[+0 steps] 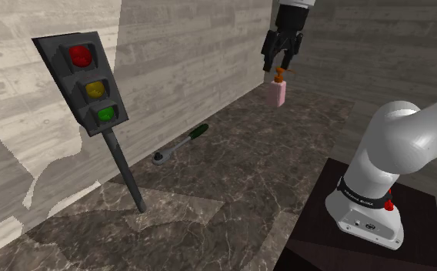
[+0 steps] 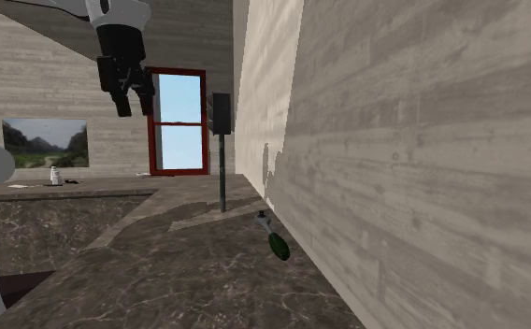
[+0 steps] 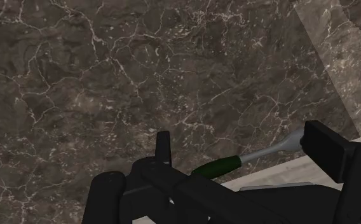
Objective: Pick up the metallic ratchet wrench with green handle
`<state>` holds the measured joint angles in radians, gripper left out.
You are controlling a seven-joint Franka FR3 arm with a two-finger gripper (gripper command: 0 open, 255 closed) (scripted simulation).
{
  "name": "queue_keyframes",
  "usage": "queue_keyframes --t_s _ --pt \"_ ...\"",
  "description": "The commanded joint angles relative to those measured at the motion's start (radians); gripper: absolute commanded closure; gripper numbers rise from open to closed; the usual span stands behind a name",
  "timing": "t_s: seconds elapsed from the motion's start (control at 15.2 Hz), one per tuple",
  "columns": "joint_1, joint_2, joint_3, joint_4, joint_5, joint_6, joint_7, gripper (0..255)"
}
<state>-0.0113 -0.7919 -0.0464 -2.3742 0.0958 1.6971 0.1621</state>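
**A:** Where's the ratchet wrench (image 1: 180,145)?
**B:** Flat on the dark marble desk (image 1: 240,177) beside the wall, between the traffic light (image 1: 86,81) and the pink bottle (image 1: 279,93).
**A:** And the gripper (image 1: 279,63)?
**B:** High above the desk, its 2 fingers spread, holding nothing.

In the wrist view, the ratchet wrench (image 3: 236,160) lay with its head hidden behind one black finger (image 3: 325,149) and its green handle's butt behind the body of the gripper (image 3: 243,130). The arm (image 1: 409,138) ran off the shoulder view's right edge. A small pale object (image 2: 56,176) on the far counter (image 2: 77,193) was too small to name.
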Motion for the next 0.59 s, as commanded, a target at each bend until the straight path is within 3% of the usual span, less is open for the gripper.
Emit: queue_keyframes --t_s 0.0,0.53 --pt "0.000 0.000 0.000 0.000 0.000 0.000 0.000 0" --pt "-0.042 0.160 0.206 -0.045 0.086 0.215 0.384 0"
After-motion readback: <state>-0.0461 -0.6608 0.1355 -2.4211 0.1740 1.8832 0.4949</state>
